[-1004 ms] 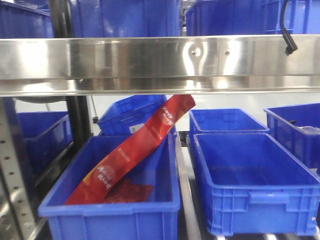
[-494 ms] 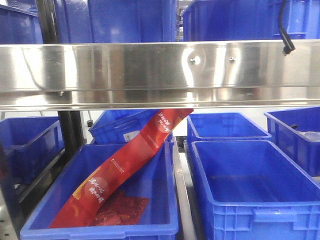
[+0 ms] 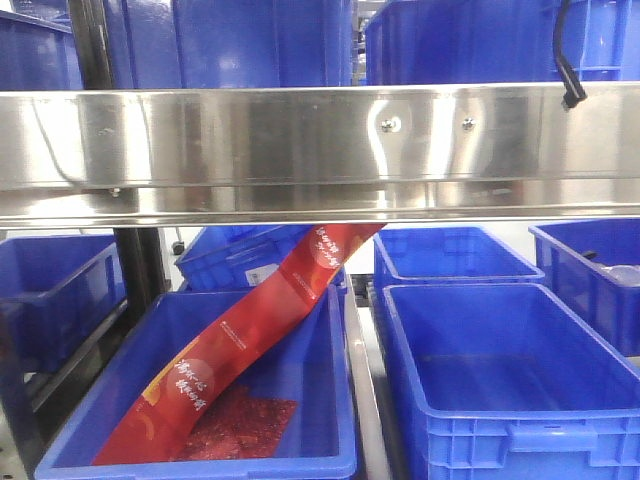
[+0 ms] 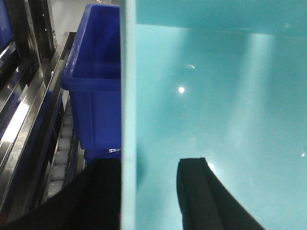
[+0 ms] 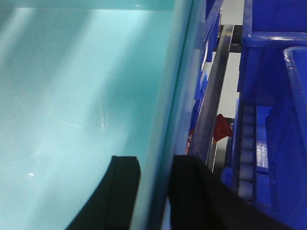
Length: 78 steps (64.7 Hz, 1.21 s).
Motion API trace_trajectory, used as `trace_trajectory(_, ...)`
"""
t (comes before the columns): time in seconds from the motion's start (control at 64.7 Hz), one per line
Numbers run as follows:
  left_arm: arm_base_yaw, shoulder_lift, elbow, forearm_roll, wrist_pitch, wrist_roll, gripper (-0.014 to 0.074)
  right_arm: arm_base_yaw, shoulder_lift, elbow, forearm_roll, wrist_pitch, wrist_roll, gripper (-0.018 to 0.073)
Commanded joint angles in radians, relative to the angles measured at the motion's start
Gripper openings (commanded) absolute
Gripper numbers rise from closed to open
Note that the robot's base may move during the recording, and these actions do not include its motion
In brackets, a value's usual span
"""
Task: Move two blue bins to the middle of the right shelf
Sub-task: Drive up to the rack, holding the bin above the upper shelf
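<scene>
Left tool (image 4: pixel 151 191) clamped astride the thin upright wall of a pale teal plastic bin (image 4: pixel 216 96), one black finger (image 4: pixel 194 191) inside, the other outside. Right tool (image 5: pixel 153 191) gripped likewise across the opposite teal wall (image 5: pixel 72 96). Beyond, in the front view, two deep blue plastic bins (image 3: pixel 500 370) side by side beneath a shiny steel shelf rail (image 3: pixel 320 150), long axes running away from the camera. Long red printed packet (image 3: pixel 250 340) leaning diagonally in the left blue bin (image 3: pixel 300 400).
</scene>
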Motion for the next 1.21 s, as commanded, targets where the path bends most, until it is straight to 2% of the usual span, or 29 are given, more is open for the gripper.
trace_trajectory(0.0, -0.011, -0.027, -0.018, -0.048, -0.055, 0.036, -0.0111, -0.004, -0.010, -0.014, -0.018, -0.106, 0.009, -0.0154)
trace_trajectory(0.85, -0.011, -0.027, -0.018, -0.048, -0.074, 0.036, -0.0111, -0.004, -0.006, -0.014, -0.009, -0.124, 0.009, -0.0154)
trace_trajectory(1.02, -0.011, -0.029, -0.018, -0.044, 0.069, 0.036, -0.0111, -0.004, -0.005, -0.014, 0.090, -0.020, 0.009, -0.0154)
trace_trajectory(1.19, -0.011, -0.016, -0.016, 0.015, 0.203, 0.038, -0.0111, -0.003, 0.039, -0.014, 0.097, 0.097, 0.009, -0.0154)
